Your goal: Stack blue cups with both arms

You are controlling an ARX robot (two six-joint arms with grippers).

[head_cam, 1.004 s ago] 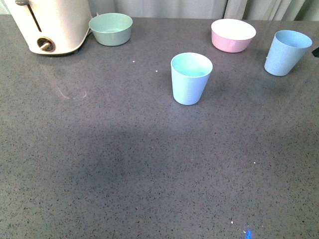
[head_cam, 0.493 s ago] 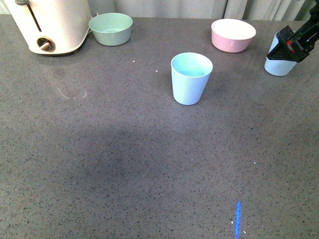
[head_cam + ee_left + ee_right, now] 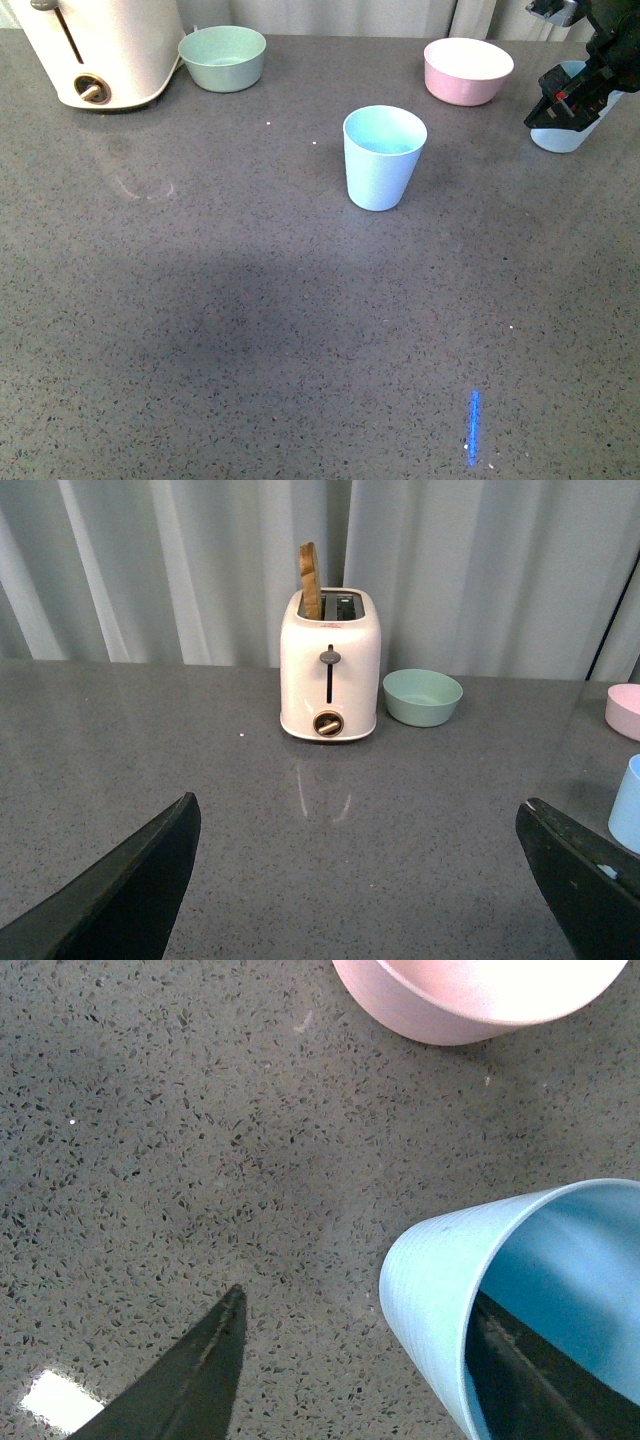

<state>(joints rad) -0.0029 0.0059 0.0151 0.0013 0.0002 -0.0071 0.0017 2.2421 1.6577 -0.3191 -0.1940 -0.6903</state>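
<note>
my right gripper (image 3: 350, 1375) gapes open, straddling the wall of the far-right blue cup (image 3: 430, 1290) near pink bowl (image 3: 470, 1000); nothing gripped yet. i'd pinch gently, lift straight. second cup (image 3: 383, 158) mid-table.

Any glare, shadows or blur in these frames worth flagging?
Front view: broad soft shadow on the counter, a blue light streak near the bottom edge. Left wrist view: sharp, toaster faintly mirrored in the counter. Right wrist view: white glare patch beside one finger; cup in focus.
</note>
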